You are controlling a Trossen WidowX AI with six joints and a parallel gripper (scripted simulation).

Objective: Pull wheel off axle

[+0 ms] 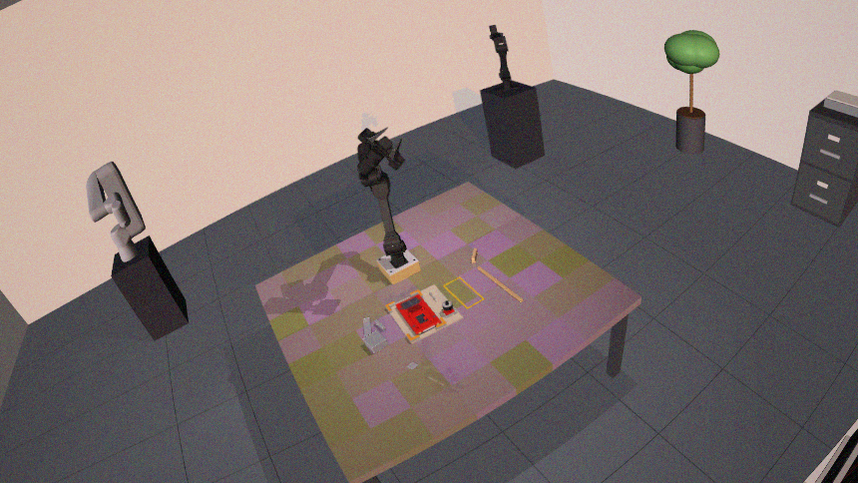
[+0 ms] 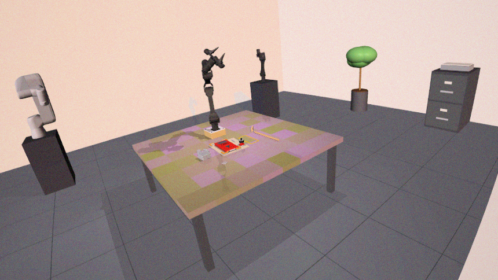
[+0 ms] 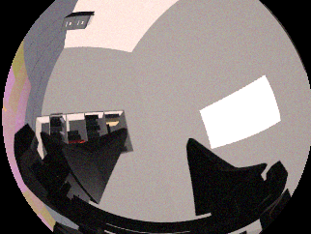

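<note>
1. The gripper (image 2: 216, 55) sits at the top of the arm, raised high above the arm's tan base block (image 2: 214, 132) and pointing up and away from the table (image 2: 306, 146). Its jaws stand partly apart with nothing between them; the wrist view shows wall, ceiling, a cabinet and a strip of the table top past the two dark fingers.

2. The wheel (image 1: 447, 307) is a small dark disc, in front of the base block and well below the gripper. It appears to be on its upright axle at the corner of the pale board that carries the red plate (image 1: 418, 313); the axle itself is too small to make out.

3. Judged from the task, the wheel sits flat with its bore vertical, so its axis runs straight up along the axle (a straight upward pull is likely the only way off).

4. The marked area (image 1: 463, 291), a yellow-outlined rectangle, lies just beside the wheel on the side away from the red plate. That nearness probably keeps the carry short once the wheel is lifted.

5. A long wooden stick (image 1: 499, 283) lies beyond the marked area, farther from the base block, and looks out of the way.

6. No step of the task looks started: the wheel is untouched and the gripper is well apart from it.
</note>
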